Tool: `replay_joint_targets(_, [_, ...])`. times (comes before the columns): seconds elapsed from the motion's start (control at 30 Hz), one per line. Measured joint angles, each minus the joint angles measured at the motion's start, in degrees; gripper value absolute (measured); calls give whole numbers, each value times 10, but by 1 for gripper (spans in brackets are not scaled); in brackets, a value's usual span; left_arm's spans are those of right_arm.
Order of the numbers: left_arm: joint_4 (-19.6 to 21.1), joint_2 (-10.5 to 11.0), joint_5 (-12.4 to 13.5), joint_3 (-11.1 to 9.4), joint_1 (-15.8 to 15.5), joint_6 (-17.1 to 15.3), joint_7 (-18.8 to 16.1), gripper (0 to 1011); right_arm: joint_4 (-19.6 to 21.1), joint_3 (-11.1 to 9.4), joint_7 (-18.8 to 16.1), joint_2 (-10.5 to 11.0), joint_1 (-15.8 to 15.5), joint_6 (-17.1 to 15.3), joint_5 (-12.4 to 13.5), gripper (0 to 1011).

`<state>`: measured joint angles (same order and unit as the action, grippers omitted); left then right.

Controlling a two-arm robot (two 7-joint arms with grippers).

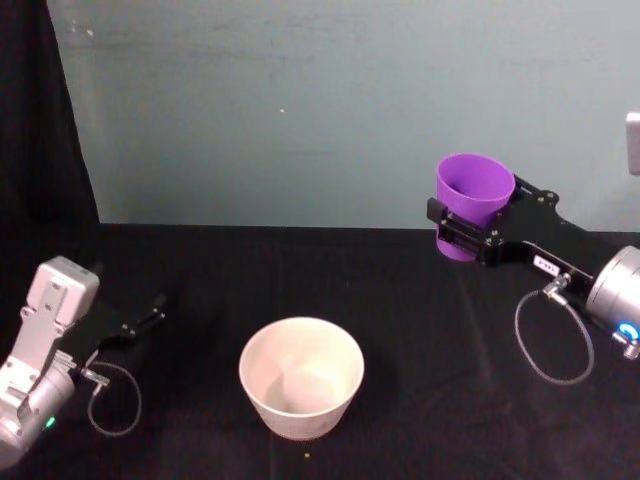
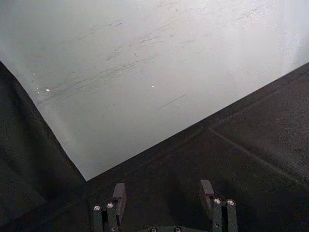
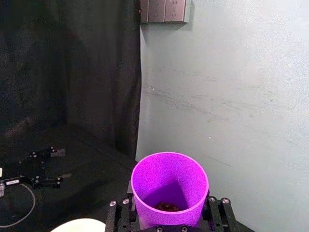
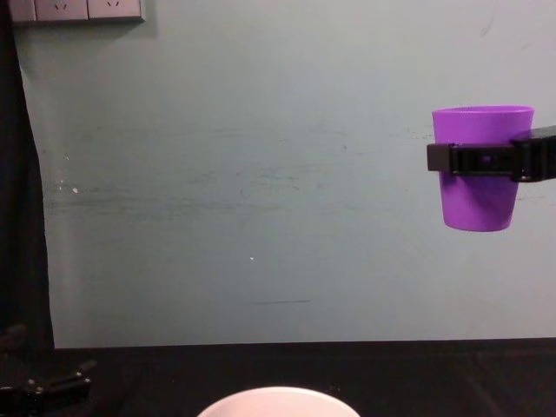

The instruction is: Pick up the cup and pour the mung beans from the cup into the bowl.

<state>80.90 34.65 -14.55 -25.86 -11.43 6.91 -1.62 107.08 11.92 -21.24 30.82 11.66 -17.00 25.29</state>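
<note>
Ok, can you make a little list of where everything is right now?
bowl: on the table, no beans seen inside
cup: upright, in the air, right of the bowl
beans: in the cup's bottom
right claw: shut on the cup
left claw: open, low at the left, holding nothing

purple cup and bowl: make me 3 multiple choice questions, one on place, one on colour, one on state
1. The cup is on which side of the bowl? A robot's left B robot's right C inside it
2. The bowl's colour? A green B purple C white
3. The cup is: A upright in the right gripper B tipped and pouring C upside down
B: it hangs right of the bowl. C: its wall is white. A: its rim is level, beans at the bottom.
</note>
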Motion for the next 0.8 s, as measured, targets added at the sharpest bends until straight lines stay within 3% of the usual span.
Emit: replay_joint_targets(0.8, [0, 0, 0, 0, 0, 0, 0, 1003, -3, 1, -1, -2, -1, 1, -3, 734])
